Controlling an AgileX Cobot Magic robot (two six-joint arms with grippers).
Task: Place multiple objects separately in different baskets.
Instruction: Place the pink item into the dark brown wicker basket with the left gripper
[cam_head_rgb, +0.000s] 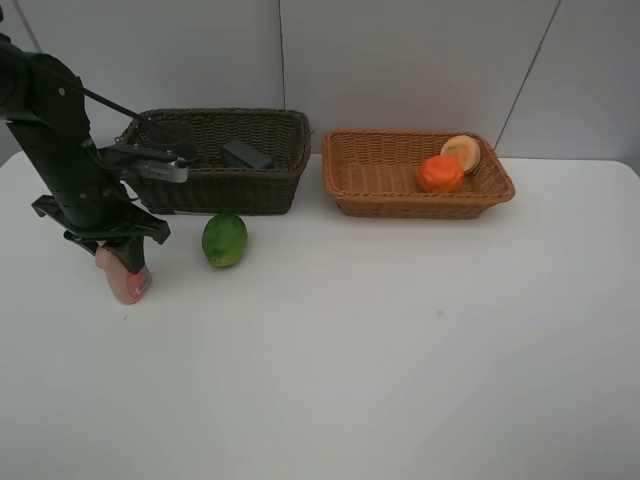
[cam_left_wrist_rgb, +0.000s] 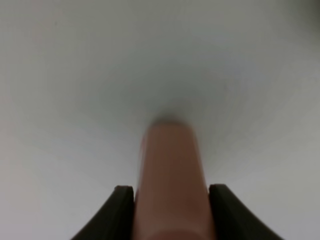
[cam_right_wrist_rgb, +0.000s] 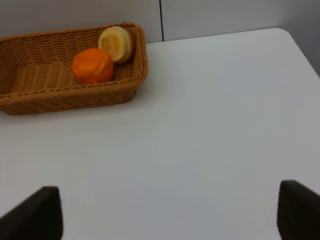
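Left hand (cam_head_rgb: 118, 260) is closed on the pink bottle (cam_head_rgb: 130, 282), which rests on the counter (cam_head_rgb: 350, 350) near the dark basket (cam_head_rgb: 215, 190). Its long axis runs straight out between the fingers (cam_left_wrist_rgb: 120, 212). Right hand (cam_right_wrist_rgb: 167, 212), open and empty, is well apart.

White table (cam_head_rgb: 400, 350); grey panelled wall (cam_head_rgb: 400, 60) behind.

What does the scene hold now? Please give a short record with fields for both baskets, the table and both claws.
dark basket: a dark object inside; the rest is hard to tell
light basket: orange and pale round fruit, at its right end
table: green fruit in front of the dark basket
left claw: shut on pink bottle, left of the green fruit
right claw: open, empty
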